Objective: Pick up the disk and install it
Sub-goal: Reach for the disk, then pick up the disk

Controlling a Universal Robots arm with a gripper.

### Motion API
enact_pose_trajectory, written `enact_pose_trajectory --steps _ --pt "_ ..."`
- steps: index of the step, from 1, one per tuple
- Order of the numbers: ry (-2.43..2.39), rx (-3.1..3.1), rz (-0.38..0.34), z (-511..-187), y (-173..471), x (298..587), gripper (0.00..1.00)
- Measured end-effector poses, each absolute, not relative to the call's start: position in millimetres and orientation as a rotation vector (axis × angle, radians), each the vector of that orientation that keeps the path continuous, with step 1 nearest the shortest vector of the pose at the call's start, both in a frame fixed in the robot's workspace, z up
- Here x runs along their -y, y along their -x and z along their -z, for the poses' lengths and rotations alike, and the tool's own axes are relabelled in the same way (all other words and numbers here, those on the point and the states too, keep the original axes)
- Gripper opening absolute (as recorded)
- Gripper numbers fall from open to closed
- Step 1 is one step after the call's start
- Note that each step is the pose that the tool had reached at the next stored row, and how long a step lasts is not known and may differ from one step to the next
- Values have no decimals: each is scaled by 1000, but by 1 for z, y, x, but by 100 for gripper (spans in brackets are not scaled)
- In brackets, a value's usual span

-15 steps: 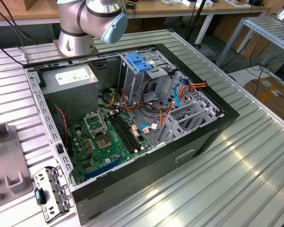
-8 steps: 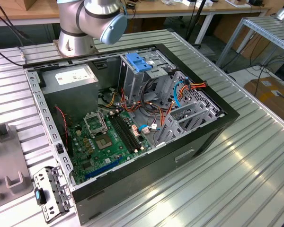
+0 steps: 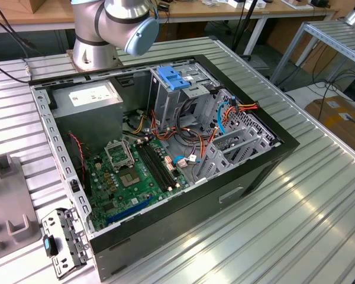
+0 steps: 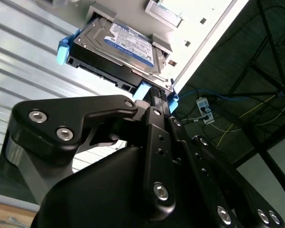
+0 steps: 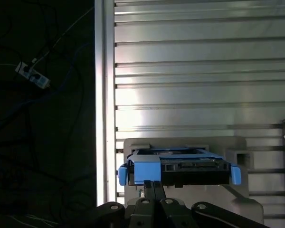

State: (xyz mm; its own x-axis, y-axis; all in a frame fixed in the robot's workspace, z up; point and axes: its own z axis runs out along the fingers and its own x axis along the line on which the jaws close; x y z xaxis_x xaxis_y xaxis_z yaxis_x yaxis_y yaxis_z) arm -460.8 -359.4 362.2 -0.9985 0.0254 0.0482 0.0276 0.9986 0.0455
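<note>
Progress stood at the very first step, operator, so take that before the pose. Nearest your wrist cameras, the gripper point(image 4: 157, 97) had its tip above the near end of the disk point(image 4: 128, 45), over the blue rail wrapping that end. Whether it had clamped onto the rail, merely met it or not reached it, you could not tell from either wrist view.

The disk stood on its edge, label facing sideways, seated in a grey holder point(image 5: 180, 142) on the ribbed metal table point(image 5: 204, 71), close to the table's edge. By my reading it had not been lifted, so your pickup was unfinished and the whole install remained.

As for pose, your wrist was held low. The gripper was above the disk and pointed nearly straight down.

Farther off, in the exterior view, the computer case point(image 3: 236, 183) lay open on its side, with the motherboard point(image 3: 136, 171) exposed. A grey drive cage point(image 3: 186, 97) stood toward the case's far side, and a flat blue clip point(image 3: 171, 78) rested on top of it. Beyond the case, the arm point(image 3: 115, 21) rose from its base at the back of the table.
</note>
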Motion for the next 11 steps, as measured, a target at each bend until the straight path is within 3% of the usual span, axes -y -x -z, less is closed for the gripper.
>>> enact_pose_trajectory --steps 11 --pt "39 3093 71 -362 463 359 11"
